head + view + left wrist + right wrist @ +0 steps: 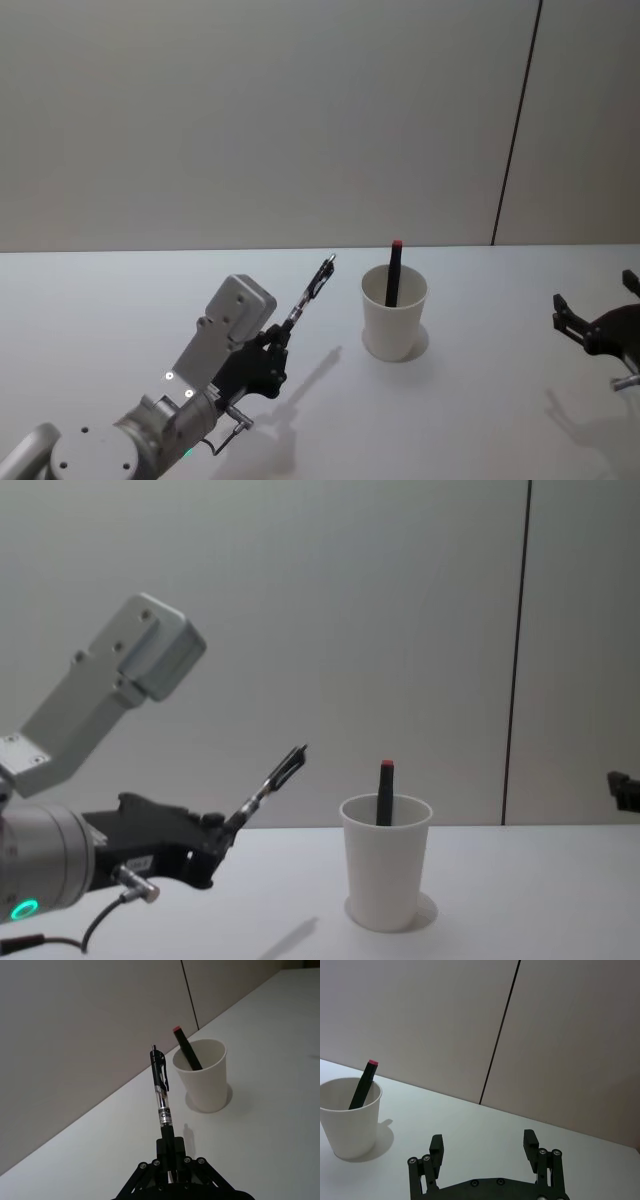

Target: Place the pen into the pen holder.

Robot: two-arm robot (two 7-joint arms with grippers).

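Head view, left gripper clamping tilted pen, apart from pen holder

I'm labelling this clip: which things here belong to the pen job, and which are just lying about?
In the job: pen, gripped by the left hand; pen holder.
Just there: red-tipped marker standing in the holder; right hand, open, parked at the right.

My left gripper is matt black with bright metal at the joints, and my right gripper has the same finish. The pen has a clear, glossy plastic barrel and a shiny black clip. The cup is smooth, matt white paper. The marker in it looks dull black. The table is smooth, matt white.
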